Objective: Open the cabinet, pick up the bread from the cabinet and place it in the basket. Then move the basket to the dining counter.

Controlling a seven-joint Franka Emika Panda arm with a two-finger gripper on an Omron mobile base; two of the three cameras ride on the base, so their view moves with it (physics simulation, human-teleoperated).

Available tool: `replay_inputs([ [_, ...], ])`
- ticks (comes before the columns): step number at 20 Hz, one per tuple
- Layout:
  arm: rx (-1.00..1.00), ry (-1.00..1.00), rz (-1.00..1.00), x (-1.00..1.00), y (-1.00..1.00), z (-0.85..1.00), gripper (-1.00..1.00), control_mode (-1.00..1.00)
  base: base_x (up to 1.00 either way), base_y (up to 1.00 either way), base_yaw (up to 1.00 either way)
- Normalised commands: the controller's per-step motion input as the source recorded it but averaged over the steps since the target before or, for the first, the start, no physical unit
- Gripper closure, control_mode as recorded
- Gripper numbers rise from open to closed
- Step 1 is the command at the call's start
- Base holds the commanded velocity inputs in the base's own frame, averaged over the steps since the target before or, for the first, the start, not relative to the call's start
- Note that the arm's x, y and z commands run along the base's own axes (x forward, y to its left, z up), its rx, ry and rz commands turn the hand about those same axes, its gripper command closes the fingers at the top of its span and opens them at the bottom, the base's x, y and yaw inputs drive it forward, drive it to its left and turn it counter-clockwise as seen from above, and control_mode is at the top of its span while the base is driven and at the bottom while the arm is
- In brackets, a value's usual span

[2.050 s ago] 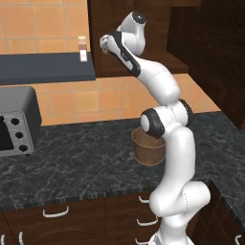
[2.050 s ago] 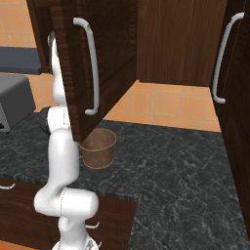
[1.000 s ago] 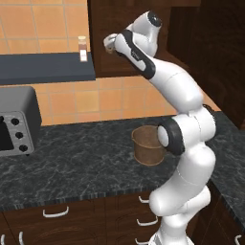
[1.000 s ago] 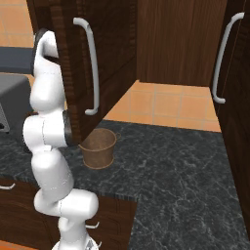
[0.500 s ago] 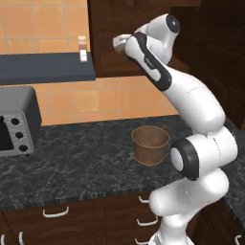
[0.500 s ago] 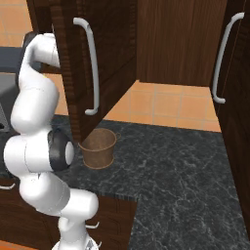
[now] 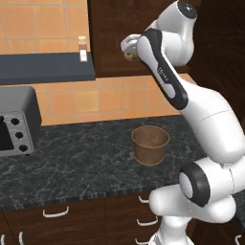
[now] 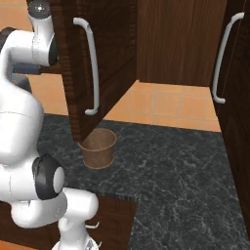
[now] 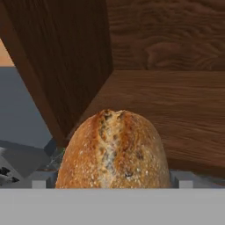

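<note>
Arm reaches up from the lower right of the left base view, elbow bent high, hand in at the cabinet (image 7: 119, 38) at the top centre of the frame. Gripper (image 7: 128, 48) sits just at the cabinet's lower opening, a tan bit of bread (image 7: 129, 55) showing right at it.

Hand view: bread (image 9: 113, 151) sits at bottom centre, very close, crust split along its top. It is held off the cabinet's wooden floor (image 9: 176, 110), with the cabinet's side wall slanting down the left side of the frame and the back wall across the top. Finger tips (image 9: 38, 183) show as small pale blocks at either lower corner of the loaf, one each side and set wide apart (jaws closed on the wide loaf, gripping it by its sides). Loaf is held between them, lifted.

Right base view: door (image 8: 83, 68) stands swung out at upper left, its long silver handle (image 8: 92, 66) facing the camera. Basket (image 8: 98, 147) stands upright on the black granite counter (image 8: 171, 166), below the door's lower edge, left of centre. In the left base view the basket (image 7: 150, 144) is at centre, and a toaster oven (image 7: 16, 122) is at the left edge.
</note>
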Motion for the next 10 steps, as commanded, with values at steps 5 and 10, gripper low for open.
replay_inputs([
  [5, -0.15, 0.01, -0.01, -0.84, -0.19, -0.78, 1.00, -1.00, 0.00, 0.00, 0.00],
  [10, -0.16, 0.18, -0.03, -0.46, -0.14, -1.00, 1.00, -1.00, 0.00, 0.00, 0.00],
])
